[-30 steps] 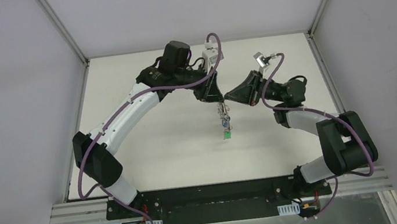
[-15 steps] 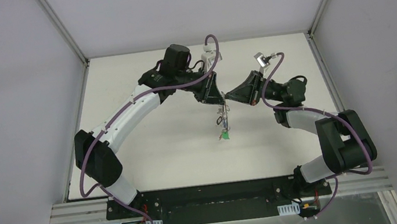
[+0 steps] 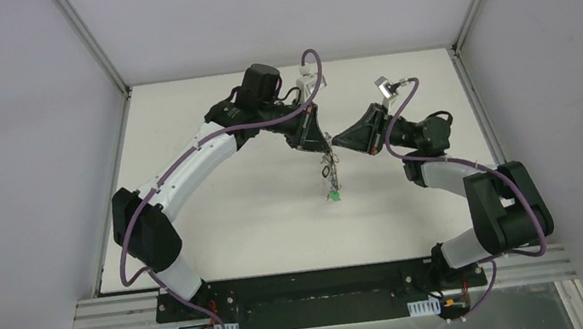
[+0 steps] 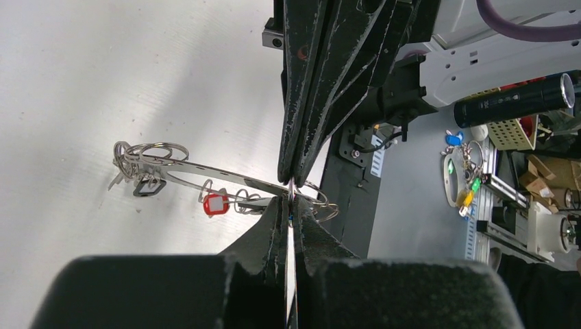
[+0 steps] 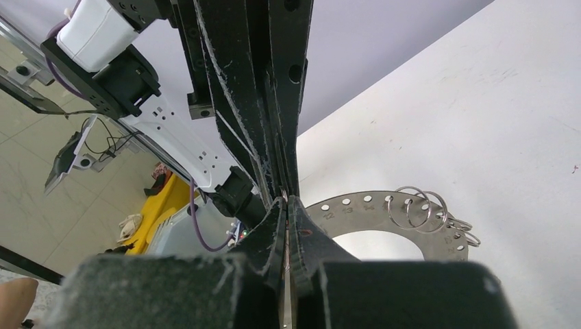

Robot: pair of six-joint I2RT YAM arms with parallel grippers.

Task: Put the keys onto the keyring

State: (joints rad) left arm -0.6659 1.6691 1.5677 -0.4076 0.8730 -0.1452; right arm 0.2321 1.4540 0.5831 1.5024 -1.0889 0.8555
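We are pinching one keyring [image 5: 363, 209], left fingers [image 4: 264, 236] and right fingers [image 5: 264, 236] both clamped on it, one red tag [image 4: 215, 204] dangling

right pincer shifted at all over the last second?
No. In the top view the right pincer sits at the same spot over the middle of the table, shut on the keyring.

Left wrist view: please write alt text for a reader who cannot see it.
The left end effector, from below, and the right end effector, from above, meet tip to tip, both shut on the keyring. It carries small rings and a red tag above the white table.
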